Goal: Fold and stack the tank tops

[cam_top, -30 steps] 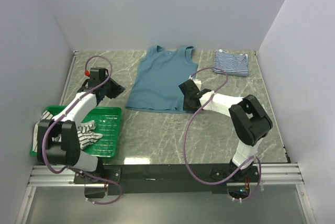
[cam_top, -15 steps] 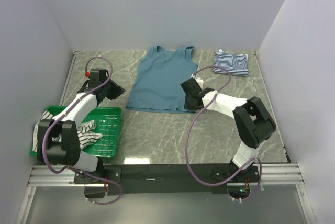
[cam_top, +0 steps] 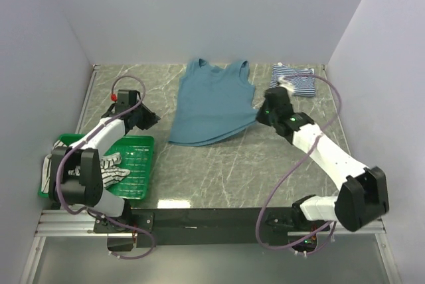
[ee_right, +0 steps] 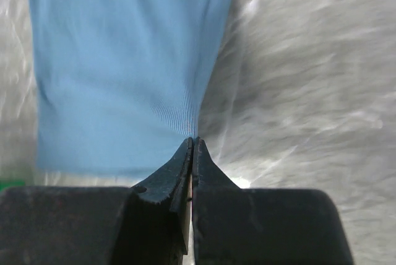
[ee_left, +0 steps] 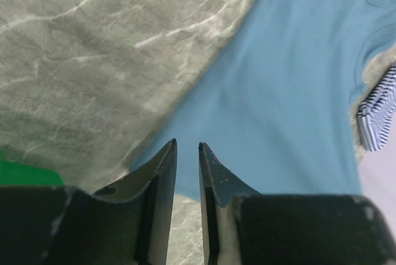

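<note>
R gripper pinched tight on teal tank top R-side edge | L gripper narrowly ajar, empty, near top's L hem corner

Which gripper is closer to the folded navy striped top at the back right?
Right. The right gripper sits close beside the navy striped top, pinching the teal top; the left gripper is off on the teal top's other side.

Marbled table bears teal tank top, folded striped top — and green basket.

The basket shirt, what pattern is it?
The shirt has black-and-white stripes; top external view shows it best.
</note>
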Robot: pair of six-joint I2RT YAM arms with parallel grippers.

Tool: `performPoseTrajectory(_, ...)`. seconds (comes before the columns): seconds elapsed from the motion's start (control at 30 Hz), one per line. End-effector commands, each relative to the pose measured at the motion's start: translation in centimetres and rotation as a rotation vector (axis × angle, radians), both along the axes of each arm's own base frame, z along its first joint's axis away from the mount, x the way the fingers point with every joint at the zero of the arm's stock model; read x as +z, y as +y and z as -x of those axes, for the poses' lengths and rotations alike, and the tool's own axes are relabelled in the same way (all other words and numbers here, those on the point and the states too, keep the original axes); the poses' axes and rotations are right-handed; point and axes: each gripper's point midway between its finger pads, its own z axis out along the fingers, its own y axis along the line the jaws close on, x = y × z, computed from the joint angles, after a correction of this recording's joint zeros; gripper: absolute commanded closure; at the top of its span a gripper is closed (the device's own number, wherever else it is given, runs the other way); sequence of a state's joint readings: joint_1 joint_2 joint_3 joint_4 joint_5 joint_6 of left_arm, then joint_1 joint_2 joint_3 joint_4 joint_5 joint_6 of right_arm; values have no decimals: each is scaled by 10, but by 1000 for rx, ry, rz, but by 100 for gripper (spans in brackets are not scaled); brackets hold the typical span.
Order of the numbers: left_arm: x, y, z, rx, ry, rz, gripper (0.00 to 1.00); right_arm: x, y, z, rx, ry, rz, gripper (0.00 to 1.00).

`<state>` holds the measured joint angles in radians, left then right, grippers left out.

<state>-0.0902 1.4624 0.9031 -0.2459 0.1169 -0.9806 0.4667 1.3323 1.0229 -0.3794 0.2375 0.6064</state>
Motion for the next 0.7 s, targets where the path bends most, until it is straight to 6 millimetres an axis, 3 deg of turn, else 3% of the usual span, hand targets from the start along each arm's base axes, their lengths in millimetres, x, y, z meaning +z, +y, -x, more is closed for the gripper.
performPoseTrajectory(0.0, -12, -9, -1, -47, 21, -16, 73, -16, -46, 3, -112, 8, -23, 100)
performPoseTrajectory(0.03, -12, -11, -2, -54, 24, -19, 73, -36, -65, 8, -154, 52, -21, 100)
performPoseTrajectory(0.07, -18, -16, -1, -66, 40, -22, 73, -44, -72, 8, -171, 58, -26, 100)
performPoseTrajectory(0.23, -30, -30, 2, -103, 75, -37, 73, -99, -88, 18, -196, 166, -36, 100)
performPoseTrajectory(0.53, -54, -83, 30, -222, 145, -33, 73, -142, -106, 17, -237, 260, -28, 100)
performPoseTrajectory(0.67, -58, -106, 50, -281, 162, -47, 71, -142, -105, 17, -230, 260, -32, 100)
